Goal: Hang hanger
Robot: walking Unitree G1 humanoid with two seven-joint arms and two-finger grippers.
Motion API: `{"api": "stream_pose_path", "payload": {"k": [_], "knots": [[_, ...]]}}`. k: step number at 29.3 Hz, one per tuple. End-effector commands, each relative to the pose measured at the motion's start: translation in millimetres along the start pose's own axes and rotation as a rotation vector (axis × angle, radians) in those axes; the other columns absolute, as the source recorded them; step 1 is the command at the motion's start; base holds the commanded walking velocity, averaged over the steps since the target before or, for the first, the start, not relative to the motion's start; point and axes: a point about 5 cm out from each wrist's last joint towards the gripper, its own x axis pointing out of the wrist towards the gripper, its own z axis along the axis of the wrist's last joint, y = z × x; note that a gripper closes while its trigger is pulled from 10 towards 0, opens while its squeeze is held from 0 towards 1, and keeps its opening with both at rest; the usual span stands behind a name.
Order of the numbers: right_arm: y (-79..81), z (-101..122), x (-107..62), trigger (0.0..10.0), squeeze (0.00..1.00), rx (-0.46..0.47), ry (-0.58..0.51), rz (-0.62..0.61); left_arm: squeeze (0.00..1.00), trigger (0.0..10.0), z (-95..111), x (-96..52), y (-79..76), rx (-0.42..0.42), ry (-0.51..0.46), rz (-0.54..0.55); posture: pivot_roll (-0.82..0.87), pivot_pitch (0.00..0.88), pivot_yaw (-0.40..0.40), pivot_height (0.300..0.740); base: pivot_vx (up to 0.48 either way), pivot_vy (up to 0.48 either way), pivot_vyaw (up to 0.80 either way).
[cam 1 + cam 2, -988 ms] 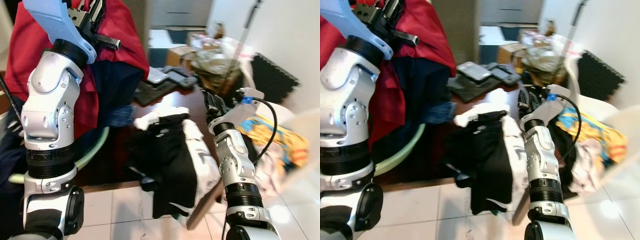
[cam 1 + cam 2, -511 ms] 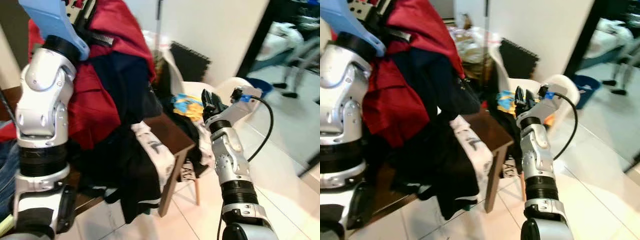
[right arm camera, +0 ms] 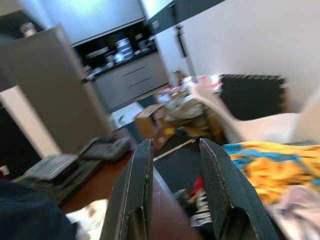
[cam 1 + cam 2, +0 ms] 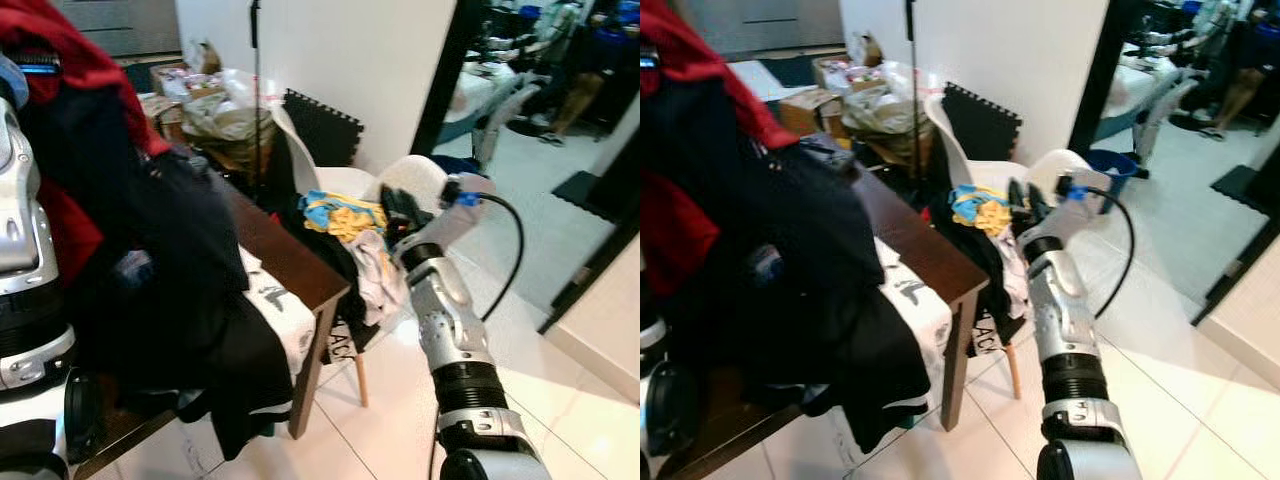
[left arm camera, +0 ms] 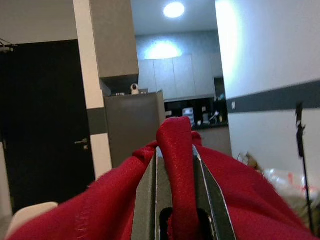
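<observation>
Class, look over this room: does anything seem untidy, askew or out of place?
Yes. Dark clothes spill over the brown wooden table's edge, and a blue-and-yellow cloth is heaped with other laundry on the white chair. The left claw is shut on red fabric.

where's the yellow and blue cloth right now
The crumpled yellow and blue cloth lies on the white plastic chair past the dark wooden table, just to the left of the raised right gripper.
</observation>
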Motion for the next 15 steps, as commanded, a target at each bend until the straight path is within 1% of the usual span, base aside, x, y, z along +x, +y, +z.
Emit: {"api": "stream_pose_path", "payload": {"k": [1, 2, 3, 4, 8, 11, 14, 15], "knots": [[-4.7, -4.0, -2.2, 10.0, 0.0, -0.003, 0.026, -0.012, 0.0, 0.0, 15.0, -0.7, -3.4, 0.014, -0.071, -0.017, 0.08, 0.0, -0.077, 0.74, 0.0, 0.0, 0.0], [-2.7, -5.8, -2.1, 10.0, 0.0, -0.02, 0.038, 0.003, 0.0, 0.0, 16.2, 0.3, -4.4, 0.039, -0.08, -0.024, 0.09, 0.0, -0.077, 0.74, 0.0, 0.0, 0.0], [-2.7, -5.8, -2.1, 10.0, 0.0, -0.02, 0.038, 0.003, 0.0, 0.0, 16.2, 0.3, -4.4, 0.039, -0.08, -0.024, 0.09, 0.0, -0.077, 0.74, 0.0, 0.0, 0.0], [0.5, -9.1, -2.2, 10.0, 0.0, -0.039, 0.053, 0.024, 0.0, 0.0, 15.9, 2.8, -6.3, 0.075, -0.081, -0.03, 0.09, 0.0, -0.074, 0.74, 0.0, 0.0, 0.0], [1.3, -9.8, -2.1, 10.0, 0.0, -0.041, 0.056, 0.029, 0.0, 0.0, 15.6, 3.8, -6.9, 0.088, -0.081, -0.036, 0.08, 0.0, -0.073, 0.74, 0.0, 0.0, 0.0], [1.1, -9.9, -1.9, 10.0, 0.0, -0.042, 0.057, 0.028, 0.0, 0.0, 15.6, 5.5, -9.2, 0.11, -0.079, -0.049, 0.09, 0.0, -0.07, 0.74, 0.0, 0.0, 0.8], [0.8, -10.0, -2.0, 10.0, 0.0, -0.042, 0.059, 0.03, 0.0, 0.0, 15.2, 5.7, -10.2, 0.111, -0.071, -0.059, 0.09, 0.0, -0.069, 0.74, 0.0, 0.0, 0.8], [0.5, -9.9, -2.1, 10.0, 0.0, -0.041, 0.06, 0.03, 0.0, 0.0, 13.9, 5.9, -12.2, 0.101, -0.051, -0.077, 0.09, 0.0, -0.068, 0.74, 0.0, 0.0, 0.8]]}}
